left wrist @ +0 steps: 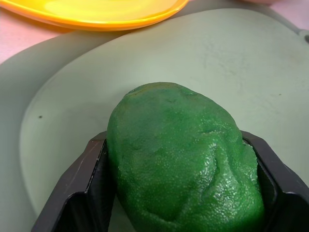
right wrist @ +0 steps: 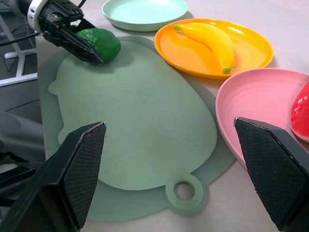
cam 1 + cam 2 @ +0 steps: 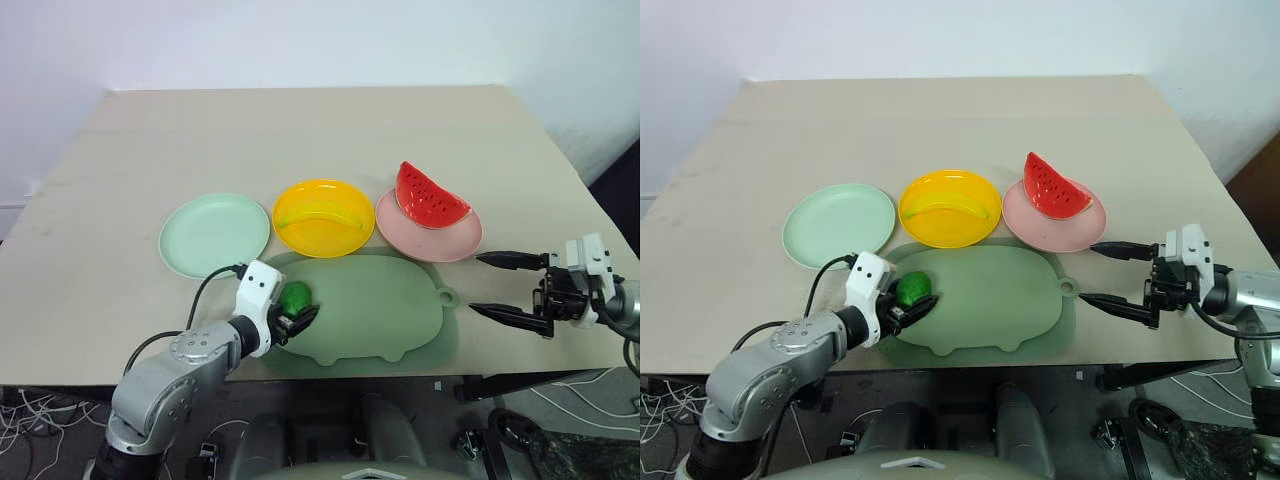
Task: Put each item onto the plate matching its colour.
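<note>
A beige table point(image 3: 300, 130) against a white wall carries the whole layout. Our left gripper point(image 3: 297, 322) is closed on the green fruit point(image 3: 295, 297), both fingers point(image 1: 84, 193) pressed against its flanks; the fruit sits at the left end of the pig-shaped board point(image 3: 380, 310). We judge the lift to be the step in hand — raise straight up first, so the fruit clears the board before any sideways travel. The mint plate point(image 3: 215, 235) lies just beyond the board's left end, a short carry; release low over its centre, since a round fruit rolls. Behind the board, the banana point(image 2: 212, 41) rests in the yellow plate point(image 3: 323, 217), and the watermelon wedge point(image 3: 430, 196) on the pink plate point(image 3: 430, 238). Right of the board, our right gripper point(image 3: 510, 288) hangs with fingers spread, holding nothing.
</note>
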Tool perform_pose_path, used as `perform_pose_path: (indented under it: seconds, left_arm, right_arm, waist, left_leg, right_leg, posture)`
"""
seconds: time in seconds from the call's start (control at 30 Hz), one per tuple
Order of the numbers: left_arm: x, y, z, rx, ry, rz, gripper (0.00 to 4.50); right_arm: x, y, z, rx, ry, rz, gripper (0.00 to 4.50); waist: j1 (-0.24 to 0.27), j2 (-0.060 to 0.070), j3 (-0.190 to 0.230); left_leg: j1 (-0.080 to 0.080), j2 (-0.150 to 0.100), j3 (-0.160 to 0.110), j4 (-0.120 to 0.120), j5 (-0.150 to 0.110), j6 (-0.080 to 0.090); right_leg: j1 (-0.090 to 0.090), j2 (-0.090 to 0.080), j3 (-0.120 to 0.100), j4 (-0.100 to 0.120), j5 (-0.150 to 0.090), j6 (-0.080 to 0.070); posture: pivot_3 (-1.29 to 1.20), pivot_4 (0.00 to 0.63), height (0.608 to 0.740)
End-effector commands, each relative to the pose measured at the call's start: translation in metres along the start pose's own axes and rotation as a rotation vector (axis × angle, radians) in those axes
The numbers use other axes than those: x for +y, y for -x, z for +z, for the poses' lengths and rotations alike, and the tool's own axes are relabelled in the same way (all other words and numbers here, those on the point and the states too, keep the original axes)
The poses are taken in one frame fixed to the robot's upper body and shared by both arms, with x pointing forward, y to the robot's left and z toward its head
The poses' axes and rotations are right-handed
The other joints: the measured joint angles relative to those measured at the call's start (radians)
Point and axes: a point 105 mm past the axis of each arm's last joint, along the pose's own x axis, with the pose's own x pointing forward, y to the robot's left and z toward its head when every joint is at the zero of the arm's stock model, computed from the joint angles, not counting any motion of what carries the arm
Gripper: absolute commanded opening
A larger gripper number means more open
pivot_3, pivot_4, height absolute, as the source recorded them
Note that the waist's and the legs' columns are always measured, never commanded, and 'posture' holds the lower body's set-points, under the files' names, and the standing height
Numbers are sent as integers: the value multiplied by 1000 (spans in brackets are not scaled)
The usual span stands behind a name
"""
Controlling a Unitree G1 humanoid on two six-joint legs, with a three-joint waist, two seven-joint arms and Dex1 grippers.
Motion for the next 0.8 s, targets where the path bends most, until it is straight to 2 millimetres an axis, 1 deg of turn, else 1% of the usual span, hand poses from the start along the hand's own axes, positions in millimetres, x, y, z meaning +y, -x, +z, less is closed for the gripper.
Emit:
perform_pose_path:
  seconds: [0.03, 0.17, 0.23, 0.3, 0.37, 0.47, 0.5, 0.53, 0.6, 0.7, 0.8]
  left_arm:
    - [-4, 0, -2, 8, -11, -19, 2935]
    - [-1, 5, 16, -99, -28, -63, 2935]
    - [7, 6, 29, -159, -37, -61, 2935]
    - [23, 7, 44, -219, -70, -39, 2935]
    - [37, 7, 54, -255, -92, 4, 2935]
    - [67, 8, 73, -310, -142, 102, 2935]
    - [81, 9, 77, -319, -182, 147, 2935]
    - [94, 10, 78, -322, -192, 189, 2935]
    - [112, 10, 79, -333, -213, 240, 2935]
    - [129, 8, 78, -338, -253, 297, 2935]
    - [141, 7, 77, -333, -243, 333, 2935]
  right_arm:
    - [1, -1, 9, -24, 33, 5, 4500]
    - [0, -2, 10, -27, 32, 3, 4500]
    - [-1, -3, 9, -22, 13, 5, 4500]
    - [-3, -5, 11, -30, 0, 1, 4500]
    - [-4, -6, 12, -34, -1, 1, 4500]
    - [-7, -10, 13, -37, 0, -1, 4500]
    - [-8, -11, 14, -40, 1, 1, 4500]
    - [-8, -13, 14, -43, 4, 3, 4500]
    - [-9, -16, 16, -51, 7, 5, 4500]
    - [-9, -18, 19, -64, 13, 7, 4500]
    - [-10, -18, 21, -67, 16, 6, 4500]
  waist:
    - [4, 0, 0]
    - [9, 0, 0]
    - [11, 0, 0]
    - [12, 0, 0]
    - [12, 0, 0]
    - [12, 0, 0]
    - [12, 0, 0]
    - [12, 0, 0]
    - [11, 0, 0]
    - [11, 0, 0]
    - [13, 0, 0]
  left_leg:
    - [0, 0, 0, 0, 0, 0]
    - [0, 0, 0, 0, 0, 0]
    - [0, 0, 0, 0, 0, 0]
    - [0, 0, 0, 1, 0, 0]
    - [0, 0, 0, 1, 0, 0]
    - [-1, 0, 0, 1, 0, 0]
    - [-1, 0, 0, 1, 0, 0]
    - [-1, 0, 0, 1, 0, 0]
    - [-1, 0, 1, 1, 0, 0]
    - [-1, 0, 2, 1, 0, 0]
    - [-1, -1, 2, 1, 0, 0]
  right_leg:
    - [0, 0, 0, 0, 0, 0]
    - [0, 0, 0, 0, 0, -1]
    - [0, 0, 0, 0, -1, -1]
    - [0, 0, 0, 0, -1, -1]
    - [0, 0, 0, 0, -1, -1]
    - [0, 0, 0, 0, 0, 0]
    - [0, 0, 0, 0, 1, 1]
    - [0, 0, 0, 0, 1, 2]
    - [0, 0, -1, 0, 1, 2]
    - [0, 0, -1, 0, 1, 2]
    - [-1, -1, -2, 0, 2, 2]
  posture:
    - [0, 150, 736]
    - [0, 150, 736]
    - [0, 150, 736]
    - [0, 150, 736]
    - [0, 150, 736]
    - [0, 150, 736]
    - [0, 150, 736]
    - [0, 150, 736]
    - [0, 150, 736]
    - [0, 150, 736]
    - [0, 150, 736]
